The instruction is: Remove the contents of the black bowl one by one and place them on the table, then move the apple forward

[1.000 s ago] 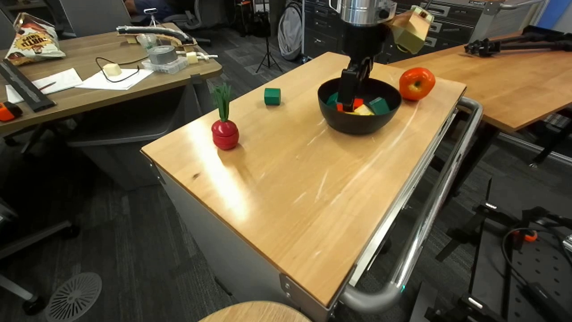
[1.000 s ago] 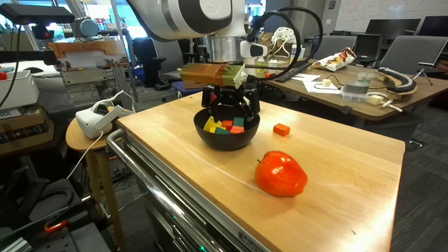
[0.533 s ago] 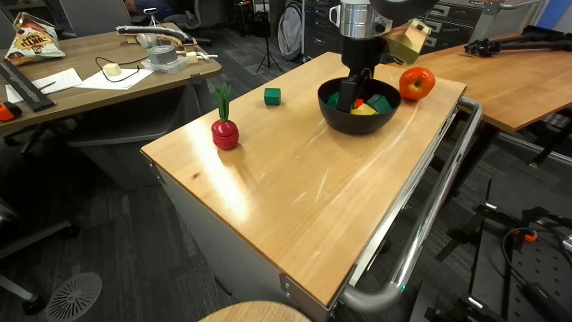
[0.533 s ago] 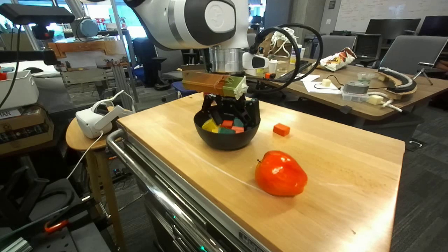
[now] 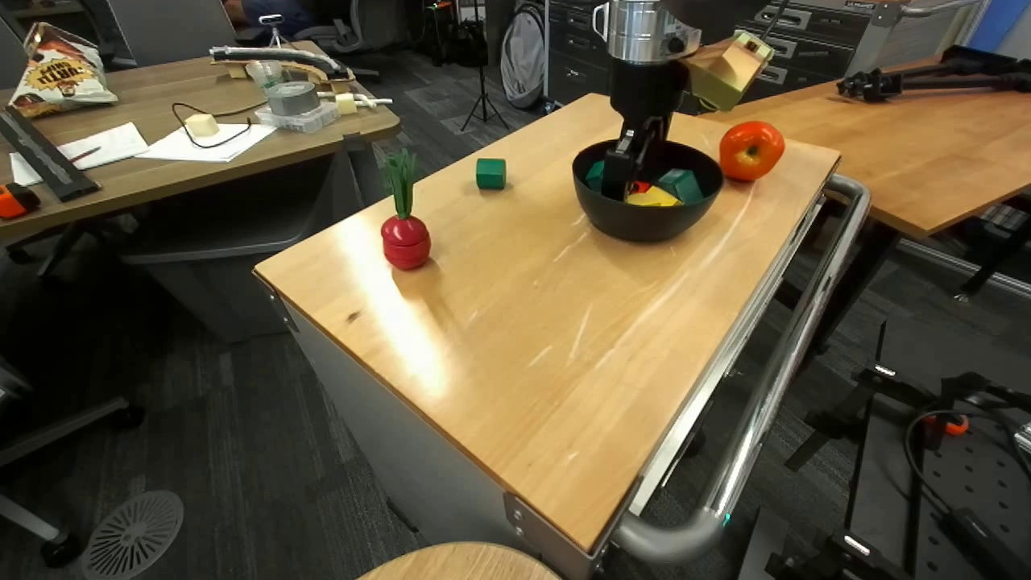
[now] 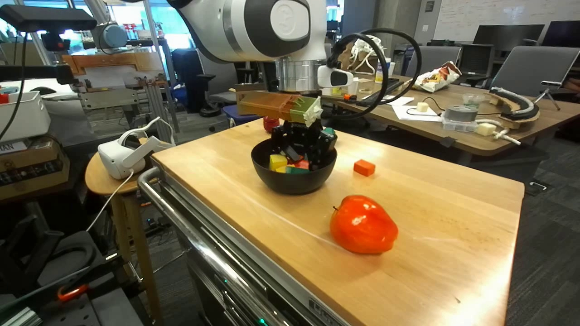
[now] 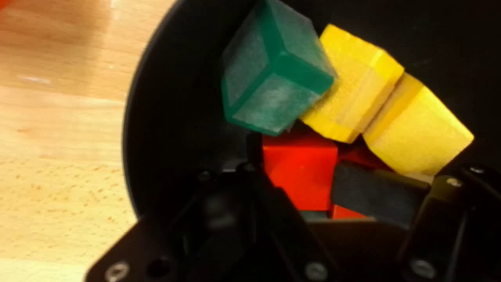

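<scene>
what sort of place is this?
Likely a robotics lab in an office: a white and black jointed robot arm, a large flat whiteboard with faint writing, and a grey high-backed office chair.

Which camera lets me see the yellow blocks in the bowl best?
The wrist view. It looks down into the black bowl and shows two yellow blocks side by side, big and mostly uncovered. In both exterior views they look small and show only in part.
</scene>
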Controlling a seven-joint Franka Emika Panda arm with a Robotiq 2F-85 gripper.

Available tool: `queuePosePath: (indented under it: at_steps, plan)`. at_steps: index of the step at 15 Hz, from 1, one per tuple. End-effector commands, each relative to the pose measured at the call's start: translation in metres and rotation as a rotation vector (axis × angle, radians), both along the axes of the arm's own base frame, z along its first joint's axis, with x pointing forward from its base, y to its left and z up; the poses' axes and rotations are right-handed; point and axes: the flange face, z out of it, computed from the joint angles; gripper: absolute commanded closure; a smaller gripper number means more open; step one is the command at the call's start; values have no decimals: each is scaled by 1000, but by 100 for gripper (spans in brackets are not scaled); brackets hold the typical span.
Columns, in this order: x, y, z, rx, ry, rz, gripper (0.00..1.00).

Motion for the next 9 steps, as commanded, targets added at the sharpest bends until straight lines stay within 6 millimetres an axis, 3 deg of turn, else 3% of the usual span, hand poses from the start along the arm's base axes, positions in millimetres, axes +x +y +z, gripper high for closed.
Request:
queuePosePath:
  at_steps: [1,3,8,9]
  plan:
    - [7,0,10,40,-20,-51,88]
    - [8,-1,22,72,-46,-77,100]
    - [4,-6,62,178,-171,-215,99]
    - [3,-5,70,183,-214,-243,74]
